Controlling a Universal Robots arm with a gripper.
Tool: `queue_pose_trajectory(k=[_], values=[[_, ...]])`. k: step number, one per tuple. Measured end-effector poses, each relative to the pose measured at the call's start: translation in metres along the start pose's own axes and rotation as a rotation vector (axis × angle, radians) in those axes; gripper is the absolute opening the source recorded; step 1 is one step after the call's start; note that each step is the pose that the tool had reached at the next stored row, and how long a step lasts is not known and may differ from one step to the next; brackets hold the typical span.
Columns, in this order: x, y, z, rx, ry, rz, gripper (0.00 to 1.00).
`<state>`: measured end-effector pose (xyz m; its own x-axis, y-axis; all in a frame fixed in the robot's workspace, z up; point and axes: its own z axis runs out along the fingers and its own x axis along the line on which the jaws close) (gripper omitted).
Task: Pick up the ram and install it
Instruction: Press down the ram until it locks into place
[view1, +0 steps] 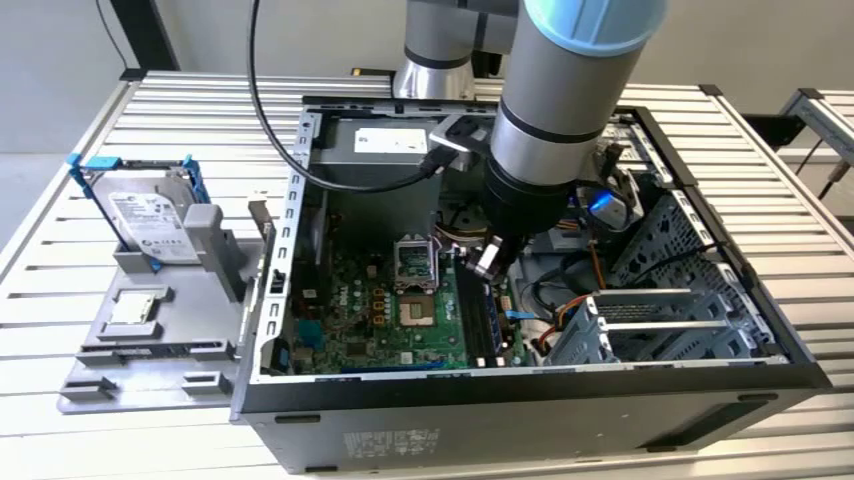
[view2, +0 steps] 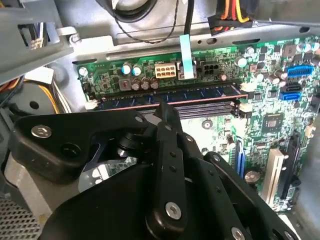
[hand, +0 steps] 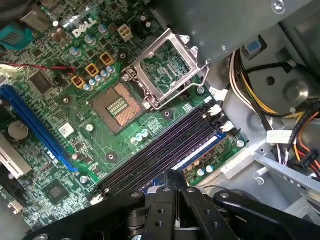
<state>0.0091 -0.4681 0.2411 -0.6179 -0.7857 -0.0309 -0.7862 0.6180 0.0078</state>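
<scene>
Standing by the slatted table (view1: 80, 430), I see the arm reaching down into the open computer case (view1: 534, 420), which lies on its side so the motherboard (view1: 387, 330) faces up and can be reached from above. The pincer (view1: 483, 258) hangs low over the row of long black slots (hand: 160, 150) beside the bare processor socket (hand: 117, 106). That seems a sensible place for it, since those slots are where a memory stick belongs.

The ram (view2: 200, 94) stands on edge in the outermost slot, the one nearest the board's edge and farthest from the socket. It is a thin bluish strip running the slot's whole length. In the first wrist view it (hand: 200, 152) shows as a blue sliver along that same slot.

The pincer (view2: 167, 111) has its two fingers drawn together with no gap that I can make out (hand: 173, 176). Its tip sits right at the ram's upper edge, about midway along the stick. Whether it presses on that edge or hovers just above it, I cannot tell. To my eye the closed tip suits pushing a stick down more than carrying one.

Off at the exterior view's left, well apart from the case, a hard drive (view1: 147, 215) in a blue frame stands in a grey holder (view1: 167, 330).
</scene>
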Motion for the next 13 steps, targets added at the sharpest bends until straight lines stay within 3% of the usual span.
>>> queue_pose_trajectory(k=[7,13], values=[[0.0000,0.0000,0.0000,-0.0023,0.0006,-0.073,0.00],[0.0000,0.0000,0.0000,-0.0052,0.0013,-0.167,0.00]])
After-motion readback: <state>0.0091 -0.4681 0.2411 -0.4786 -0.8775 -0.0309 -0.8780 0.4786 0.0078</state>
